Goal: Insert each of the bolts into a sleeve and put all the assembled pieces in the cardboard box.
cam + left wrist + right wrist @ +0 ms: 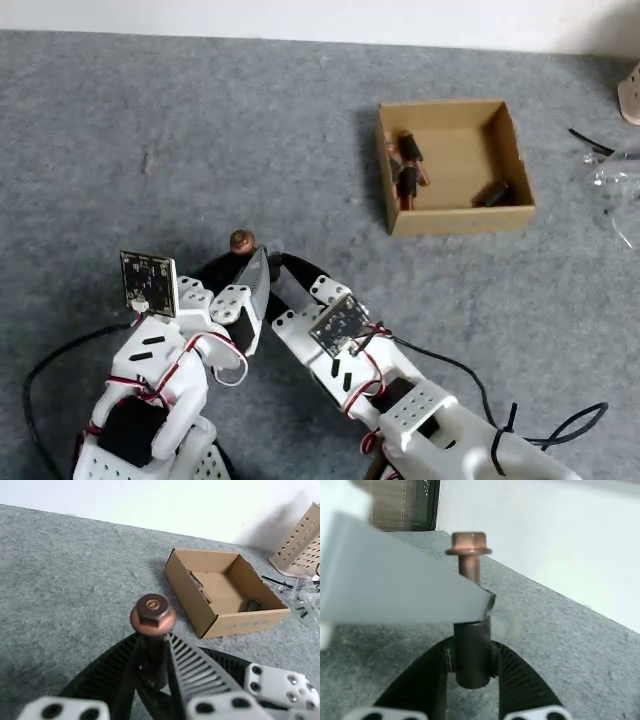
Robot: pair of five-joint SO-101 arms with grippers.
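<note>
Two arms meet low in the middle of the grey table (110, 130), and their tips are touching. The left end effector (154, 647) is opening around the shank of a copper bolt (152, 614). The bolt stands upright with its flanged hex head above the black ribbed fingers (190, 662). The right end effector (472, 652) is closed around a dark sleeve (471, 655), also upright, directly under the bolt. The bolt shank runs down to the sleeve's top. A pale finger of the left end effector crosses in front there, so we cannot tell how far the bolt sits in. The cardboard box (460, 220) is open-topped and sits well apart from the arms, toward the far right of the table. Inside it, two assembled pieces (408, 165) lie against the left wall. A short dark piece (493, 193) lies at the opposite corner and is too small to identify. Thin cables (600, 150) lie at the right edge of the table, beyond the box.
</note>
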